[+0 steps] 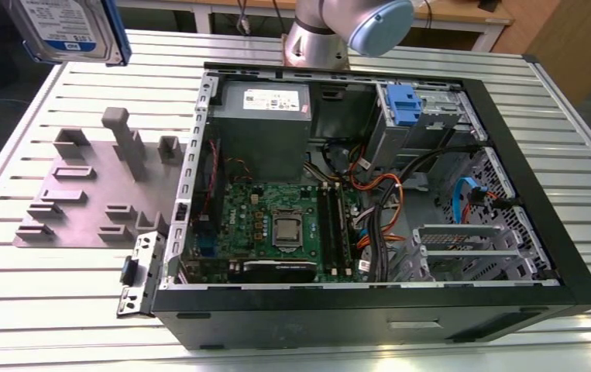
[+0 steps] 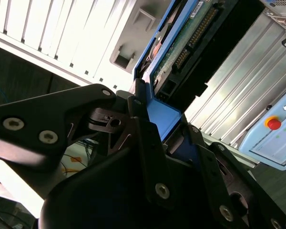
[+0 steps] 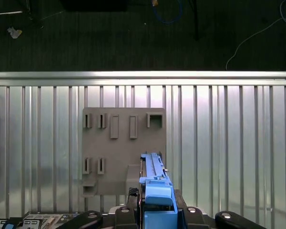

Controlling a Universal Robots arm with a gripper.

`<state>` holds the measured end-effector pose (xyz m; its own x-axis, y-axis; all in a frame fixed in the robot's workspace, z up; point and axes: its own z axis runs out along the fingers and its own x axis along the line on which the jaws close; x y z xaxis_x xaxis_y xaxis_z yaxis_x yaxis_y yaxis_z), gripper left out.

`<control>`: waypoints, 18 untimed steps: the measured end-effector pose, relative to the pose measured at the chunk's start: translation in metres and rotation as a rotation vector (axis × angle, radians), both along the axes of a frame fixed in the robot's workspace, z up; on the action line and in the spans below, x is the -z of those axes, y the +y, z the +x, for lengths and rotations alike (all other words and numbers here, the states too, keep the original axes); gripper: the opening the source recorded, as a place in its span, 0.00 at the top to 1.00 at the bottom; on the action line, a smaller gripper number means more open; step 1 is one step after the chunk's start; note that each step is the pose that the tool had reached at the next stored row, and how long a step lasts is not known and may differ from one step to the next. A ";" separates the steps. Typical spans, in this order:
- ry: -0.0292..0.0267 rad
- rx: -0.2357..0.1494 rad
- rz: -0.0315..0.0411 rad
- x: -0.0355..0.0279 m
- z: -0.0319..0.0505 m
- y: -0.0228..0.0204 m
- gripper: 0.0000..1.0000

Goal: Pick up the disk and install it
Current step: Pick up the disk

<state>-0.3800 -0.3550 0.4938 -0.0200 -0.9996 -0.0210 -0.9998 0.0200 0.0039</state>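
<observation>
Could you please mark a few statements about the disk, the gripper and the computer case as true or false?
1. The gripper is shut on the disk by its blue carrier. True.
2. A grey fixture plate lies on the table, at the exterior view's left of the computer case. True.
3. The disk sits inside the computer case. False: it is held up in the air, outside it.
4. The computer case is closed. False: it is open, with the motherboard showing.

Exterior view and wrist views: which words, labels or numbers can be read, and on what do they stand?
None can be read.
Label on the disk: print too small.
Sticker on the power supply: too small.
Panel with red button, second wrist view: blurred.
</observation>
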 end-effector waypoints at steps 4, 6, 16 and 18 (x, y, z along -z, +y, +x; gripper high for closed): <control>-0.0001 0.000 0.0000 0.0000 0.0018 -0.0020 0.64; -0.0001 0.000 0.0000 0.0000 0.0041 -0.0021 0.64; 0.0000 0.000 0.0000 0.0000 0.0138 -0.0021 0.64; 0.0000 0.000 0.0000 0.0000 0.0148 -0.0021 0.64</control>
